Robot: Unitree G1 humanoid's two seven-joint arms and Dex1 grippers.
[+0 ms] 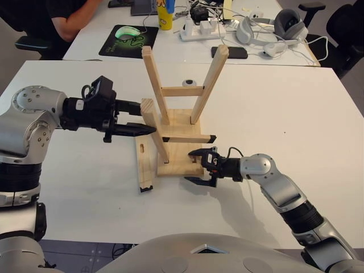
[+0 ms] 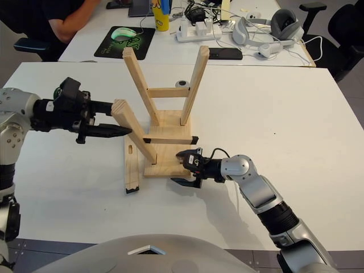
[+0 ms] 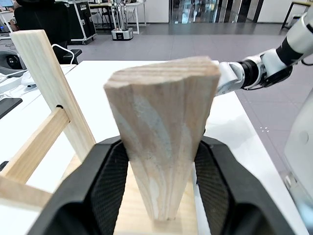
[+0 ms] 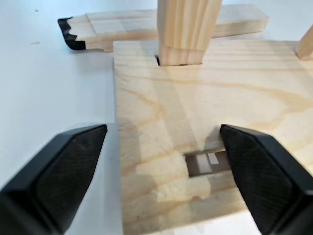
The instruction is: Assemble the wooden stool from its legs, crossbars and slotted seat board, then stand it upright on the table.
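Two tools are at work on the upturned stool. The left tool (image 1: 147,118) is clamped on the near-left leg (image 1: 160,143) just below its top end, one pad on each side of the wood. That leg stands tilted in the near-left corner of the seat board (image 1: 181,154).

The right tool (image 1: 194,166) is wide open and holds nothing. Its fingers straddle the near-right corner of the board, one finger over the board and the other off its near edge, low over the worktop (image 1: 284,114). An unfilled slot (image 4: 208,164) is between them.

The seat board lies flat on the worktop near its middle. Two more legs rise from the board's far side, the far-left leg (image 1: 154,79) and the far-right leg (image 1: 210,79), leaning away from each other toward their tops. A crossbar (image 1: 182,91) joins them partway up. A second crossbar (image 1: 185,139) with dark ends runs right from the held leg, above the board.

A fourth leg (image 1: 142,162) lies flat on the worktop, just beside the board's left edge, its black-capped end nearest the robot.

On the far desk sit a mouse mat (image 1: 128,37) and a headset (image 1: 273,28).
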